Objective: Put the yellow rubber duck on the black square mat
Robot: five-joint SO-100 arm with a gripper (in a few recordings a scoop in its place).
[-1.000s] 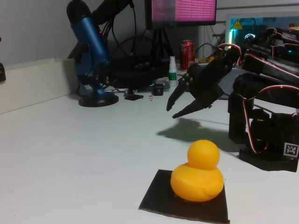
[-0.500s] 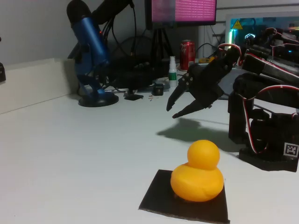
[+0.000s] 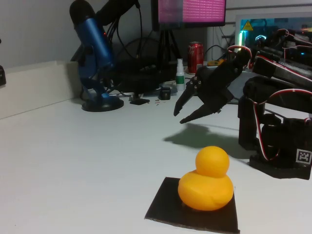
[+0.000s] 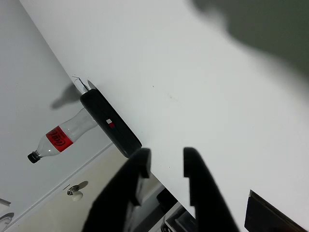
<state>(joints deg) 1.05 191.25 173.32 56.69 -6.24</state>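
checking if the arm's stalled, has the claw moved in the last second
No. In the fixed view the claw sits at the same spot relative to the red can, open, above the table behind the duck.

Across the preceding second almost nothing changed. In the fixed view the pincer (image 3: 181, 109) showed at most a barely perceptible shift, too slight to assign a direction, and its jaws were parted as in both earlier frames. The yellow rubber duck (image 3: 206, 185) occupied the same spot on the black square mat (image 3: 168, 204), with no displacement or tilt between frames. The only other variation was a faint flicker in the pattern on the monitor (image 3: 190, 11) behind the tabletop (image 3: 73, 161).
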